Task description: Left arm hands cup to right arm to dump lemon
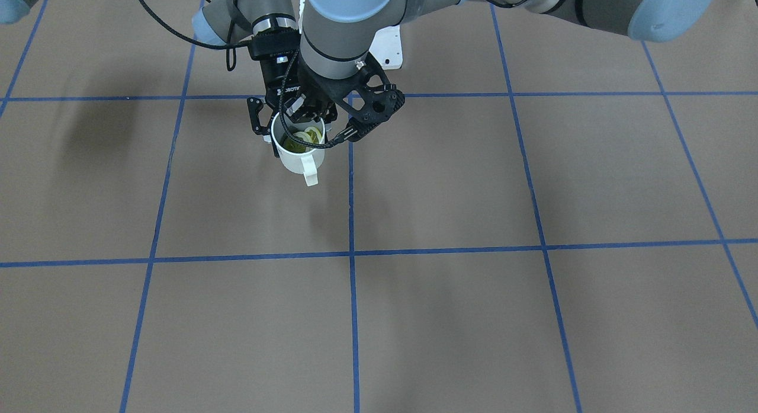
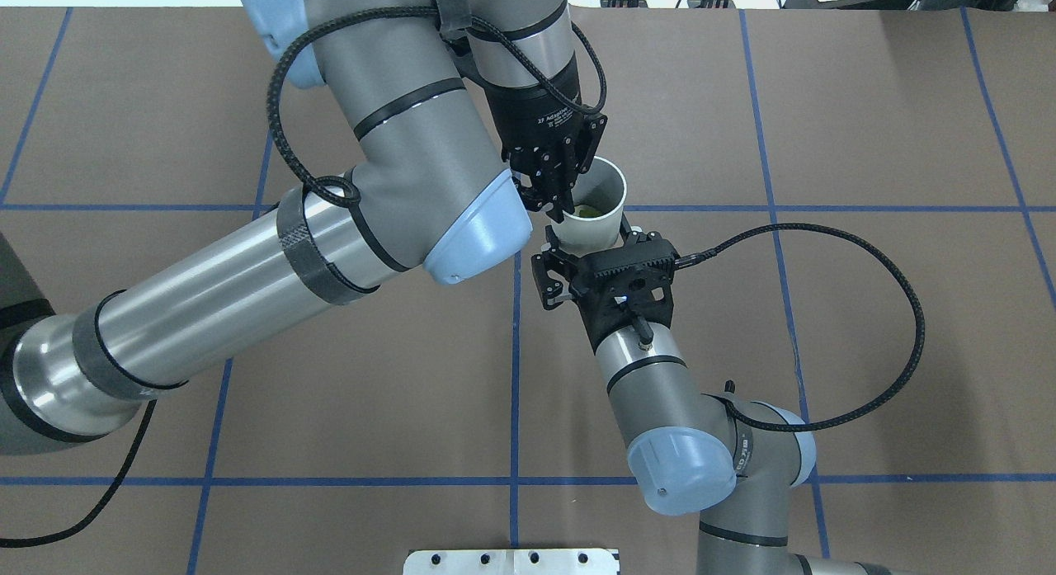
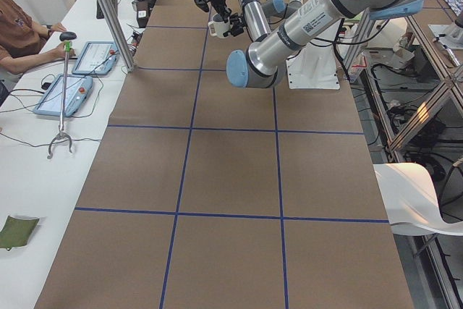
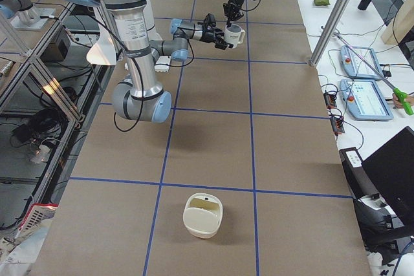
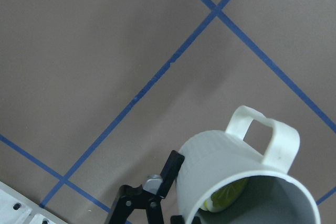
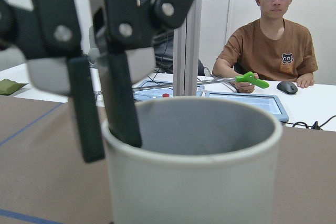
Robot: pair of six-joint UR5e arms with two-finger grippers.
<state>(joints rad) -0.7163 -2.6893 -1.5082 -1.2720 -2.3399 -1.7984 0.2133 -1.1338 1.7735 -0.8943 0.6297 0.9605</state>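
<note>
Two arms are reaching over one table (image 1: 474, 318): the left arm (image 2: 206, 294) and the right arm (image 2: 652, 393). Each is carrying one gripper, so two are showing, the left gripper (image 2: 561, 205) and the right gripper (image 2: 589, 240). One cup (image 1: 296, 161) with one handle (image 1: 310, 175) is hanging between them. Two lemon slices (image 1: 308, 134) are showing inside it (any further ones cannot be made out). One white lidded container (image 4: 202, 214) is sitting on the table. Two tablets (image 4: 367, 100) and one green cloth (image 4: 321, 0) are lying on the side bench (image 3: 29, 179), where one person (image 6: 270, 45) is sitting.
</note>
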